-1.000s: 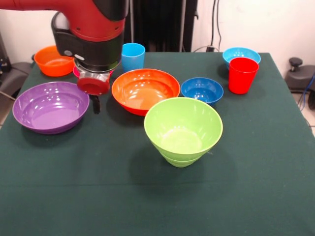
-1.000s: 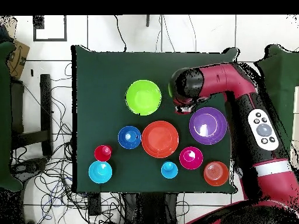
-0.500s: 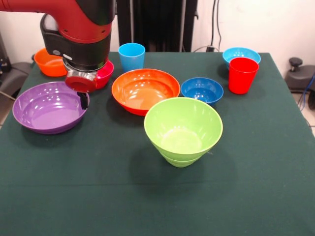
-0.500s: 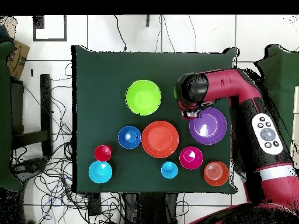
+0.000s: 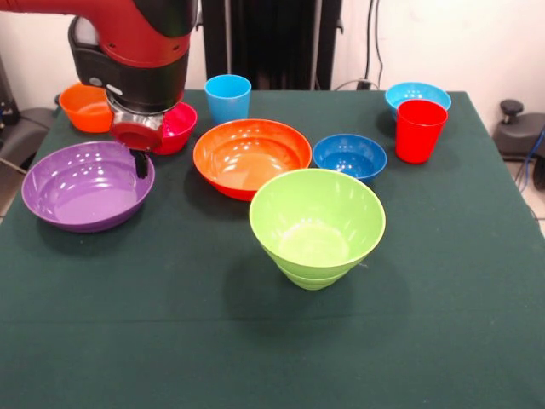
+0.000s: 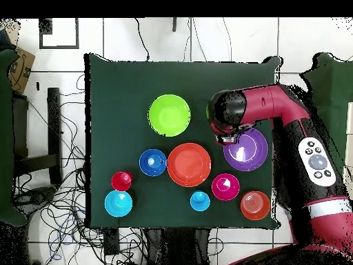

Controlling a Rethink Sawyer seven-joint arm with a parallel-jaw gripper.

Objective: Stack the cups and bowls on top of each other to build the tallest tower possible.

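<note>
My gripper (image 5: 139, 162) hangs at the large purple bowl's (image 5: 88, 185) rim, on the side towards the large orange bowl (image 5: 251, 156); overhead it (image 6: 224, 138) shows at the purple bowl's (image 6: 246, 149) edge. It holds nothing that I can see. The large lime green bowl (image 5: 317, 223) stands nearest the camera, with a second green rim under its base. The dark blue bowl (image 5: 349, 156), red cup (image 5: 420, 129), light blue bowl (image 5: 417, 92), light blue cup (image 5: 228, 96), magenta bowl (image 5: 174, 126) and small orange bowl (image 5: 85, 106) stand apart.
The table (image 5: 443, 324) has a dark green cloth. The arm's red and black wrist (image 5: 136, 51) stands in front of the magenta and small orange bowls. Cables lie on the floor (image 6: 62, 207) beside the table.
My gripper has moved from the gap between the purple and orange bowls over to the purple bowl's rim, uncovering the magenta bowl in the front view. The bowls and cups have not moved.
</note>
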